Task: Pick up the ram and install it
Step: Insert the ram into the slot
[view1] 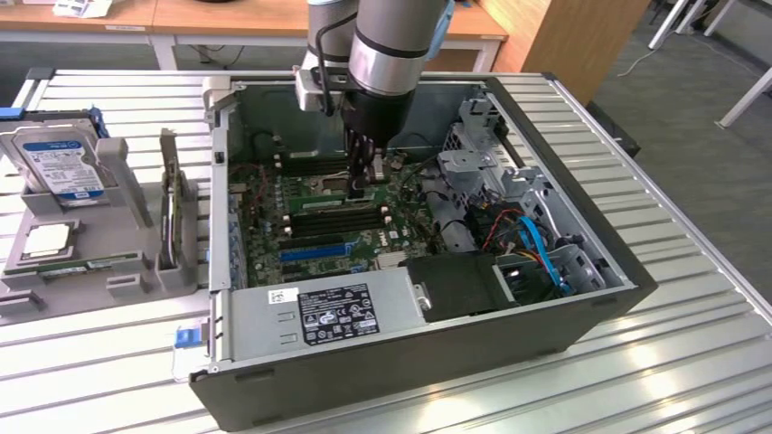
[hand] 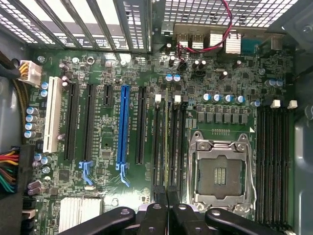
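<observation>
My gripper (view1: 363, 181) reaches down into the open computer case (view1: 579, 321), low over the motherboard (view1: 316, 237). In the wrist view its black fingers (hand: 155, 214) stand close together, with the gripper (hand: 167, 208) shut on the ram (hand: 166, 142). I see the ram edge-on as a thin green strip. It runs along the black memory slots (hand: 157, 147) with white latches (hand: 157, 98), just beside the CPU socket (hand: 222, 169). Whether the ram sits in a slot or hovers above it I cannot tell.
A blue card slot (hand: 123, 127) and black card slots lie beside the memory slots. More memory slots (hand: 274, 161) flank the socket's other side. Power supply (view1: 325, 312), drive cage (view1: 483, 172) and cables crowd the case. A fixture at the exterior view's left holds a hard drive (view1: 61, 167) and another green stick (view1: 79, 268).
</observation>
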